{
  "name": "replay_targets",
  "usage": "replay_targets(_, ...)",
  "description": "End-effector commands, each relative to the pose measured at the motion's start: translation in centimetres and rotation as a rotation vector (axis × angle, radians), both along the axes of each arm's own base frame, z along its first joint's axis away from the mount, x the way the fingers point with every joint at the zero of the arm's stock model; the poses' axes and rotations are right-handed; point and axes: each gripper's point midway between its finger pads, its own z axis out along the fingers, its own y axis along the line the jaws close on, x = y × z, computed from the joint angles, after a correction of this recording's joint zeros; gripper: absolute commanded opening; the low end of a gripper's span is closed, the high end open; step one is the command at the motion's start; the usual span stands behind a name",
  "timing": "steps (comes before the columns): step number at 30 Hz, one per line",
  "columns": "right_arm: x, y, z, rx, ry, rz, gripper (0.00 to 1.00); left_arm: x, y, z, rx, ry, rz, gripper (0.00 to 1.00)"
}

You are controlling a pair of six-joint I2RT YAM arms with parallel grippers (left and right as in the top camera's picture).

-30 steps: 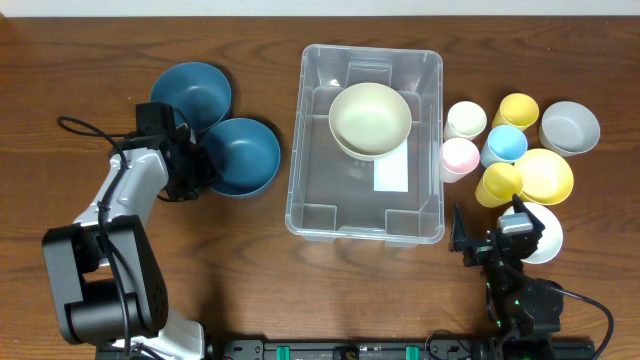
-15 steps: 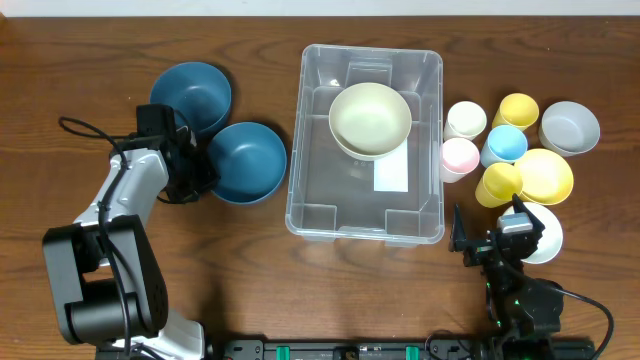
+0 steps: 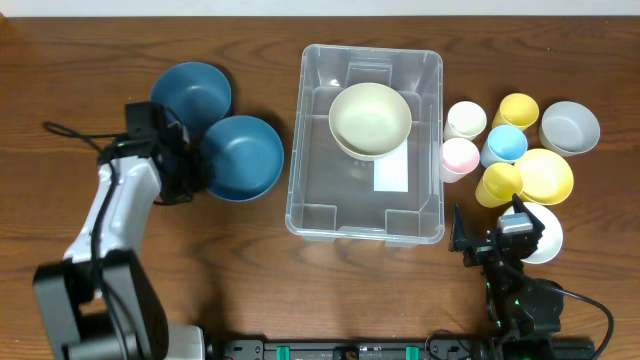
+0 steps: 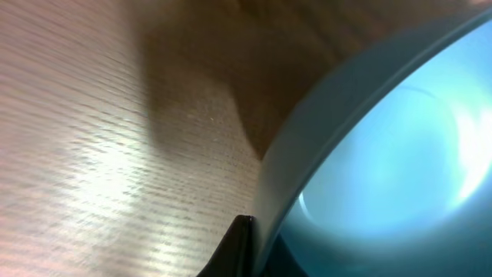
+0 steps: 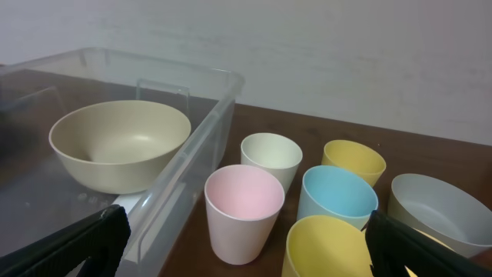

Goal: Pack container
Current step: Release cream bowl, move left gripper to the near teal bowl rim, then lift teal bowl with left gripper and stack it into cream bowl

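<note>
Wood-grain table point(image 3: 240, 270) seen from above. At centre frame stands the container point(image 3: 330, 195), a big clear bin. A cream bowl point(image 3: 370, 120) sits in its upper half, overlapping the top of a white label point(image 3: 392, 178). Left of the bin are two dark blue bowls, the nearer blue bowl point(image 3: 245, 158) below and right of the second blue bowl point(image 3: 192, 92). The left gripper point(image 3: 195, 165) is clamped on the nearer bowl's left rim. Its wrist view is blurred, and only one dark fingertip point(image 4: 238, 246) shows outside the rim. Right of the bin is a cluster of small cups point(image 3: 459, 157) and bowls. At lower right, the right gripper point(image 5: 250, 250) has its fingers wide apart, holding nothing. Its arm hides part of a white bowl point(image 3: 548, 238).
</note>
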Motion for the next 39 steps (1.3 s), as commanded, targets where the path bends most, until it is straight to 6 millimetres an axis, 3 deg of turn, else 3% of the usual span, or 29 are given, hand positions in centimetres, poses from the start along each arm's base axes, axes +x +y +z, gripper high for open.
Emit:
replay_targets(1,0.0,-0.1,-0.1,-0.009,0.0,0.0,0.99,0.2,0.9,2.8,0.012,-0.078,0.018,0.06)
replay_targets(8,0.0,-0.1,-0.1,-0.009,0.0,0.0,0.99,0.0,1.0,7.8,0.03,-0.221,0.043,0.06)
replay_targets(14,0.0,-0.1,-0.1,-0.009,0.0,0.0,0.99,0.4,0.4,14.8,0.06,-0.412,0.022,0.06)
replay_targets(17,0.0,-0.1,-0.1,-0.009,0.0,0.0,0.99,0.8,-1.2,17.8,0.056,-0.479,-0.021,0.06)
replay_targets(23,0.0,-0.1,-0.1,-0.009,0.0,0.0,0.99,1.9,-7.5,22.7,0.023,-0.603,-0.173,0.06)
replay_targets(31,0.0,-0.1,-0.1,-0.009,0.0,0.0,0.99,3.7,-14.1,26.4,0.107,-0.757,-0.271,0.06)
replay_targets(39,0.0,-0.1,-0.1,-0.009,0.0,0.0,0.99,6.2,-18.8,24.8,0.099,-0.739,-0.346,0.06)
